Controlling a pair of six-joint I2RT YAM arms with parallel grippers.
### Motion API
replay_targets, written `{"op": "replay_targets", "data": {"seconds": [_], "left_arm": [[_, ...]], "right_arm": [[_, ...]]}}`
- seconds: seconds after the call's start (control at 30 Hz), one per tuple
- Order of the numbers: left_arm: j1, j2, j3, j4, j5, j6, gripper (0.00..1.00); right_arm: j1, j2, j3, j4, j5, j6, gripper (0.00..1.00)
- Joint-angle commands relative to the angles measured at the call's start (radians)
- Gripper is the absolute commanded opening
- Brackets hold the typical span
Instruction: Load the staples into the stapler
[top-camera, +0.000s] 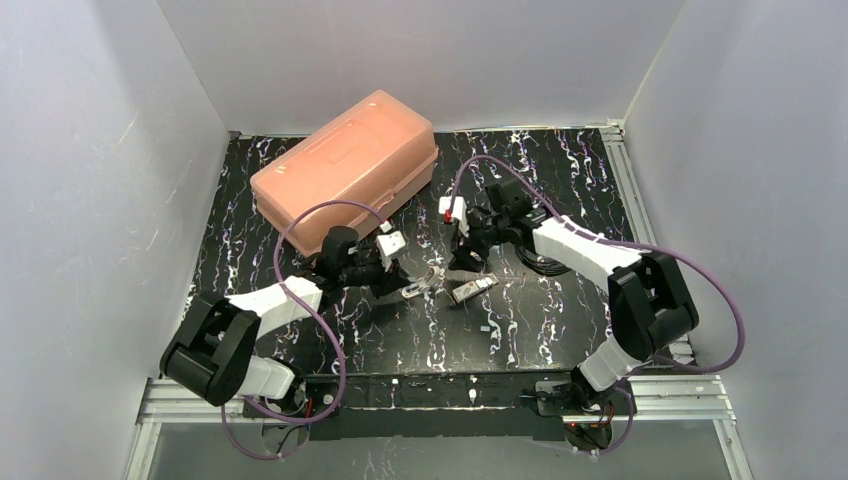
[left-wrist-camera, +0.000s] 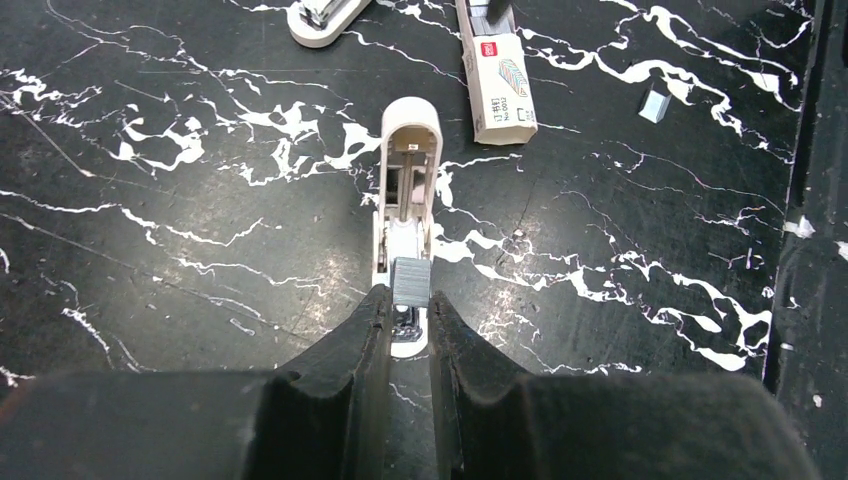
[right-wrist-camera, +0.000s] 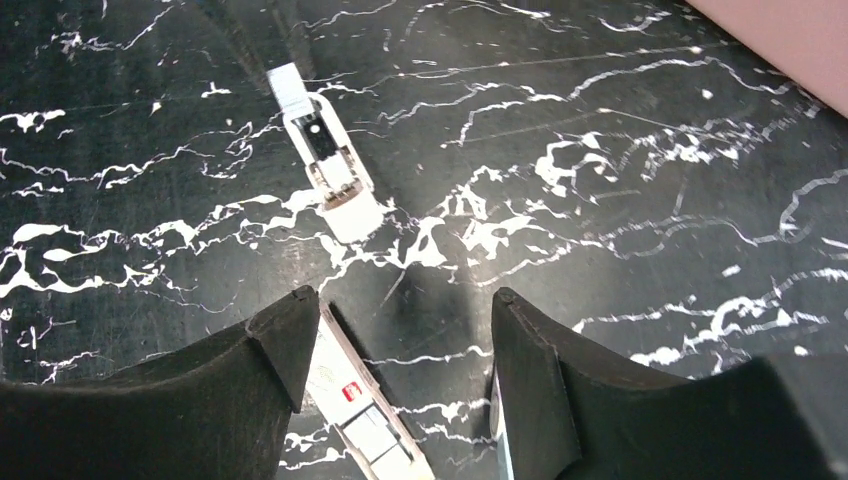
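The stapler (left-wrist-camera: 408, 170), pale tan and white, lies open on the black marbled table with its channel facing up; it also shows in the right wrist view (right-wrist-camera: 338, 180) and the top view (top-camera: 424, 285). My left gripper (left-wrist-camera: 408, 298) is shut on a short grey strip of staples (left-wrist-camera: 411, 281) and holds it over the stapler's near end. My right gripper (right-wrist-camera: 400, 300) is open and empty, low over the table, with its left finger over the white staple box (right-wrist-camera: 365, 400). The box lies just right of the stapler (top-camera: 472, 290).
A large pink plastic case (top-camera: 345, 170) stands at the back left. A second tan and white piece (left-wrist-camera: 322, 15) lies beyond the stapler. A small loose staple block (left-wrist-camera: 654, 103) lies to the right. White walls close in the table.
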Motion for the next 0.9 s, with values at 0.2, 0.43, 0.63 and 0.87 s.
{"op": "replay_targets", "data": {"seconds": [0.2,0.43,0.63,0.87], "left_arm": [[0.093,-0.07,0.017,-0.07,0.215,0.001,0.0],[0.113,-0.076,0.012,-0.086,0.259,0.001,0.0],[0.114,-0.078,0.007,-0.088,0.265,-0.002,0.0],[0.114,-0.071,0.0,-0.089,0.272,0.002,0.0]], "right_arm": [[0.11,0.097,0.066,-0.055,-0.001,-0.188,0.75],[0.166,0.165,0.105,-0.068,0.036,-0.231,0.72],[0.193,0.207,0.141,-0.094,0.061,-0.228,0.58],[0.211,0.21,0.137,-0.104,0.08,-0.203,0.35]]}}
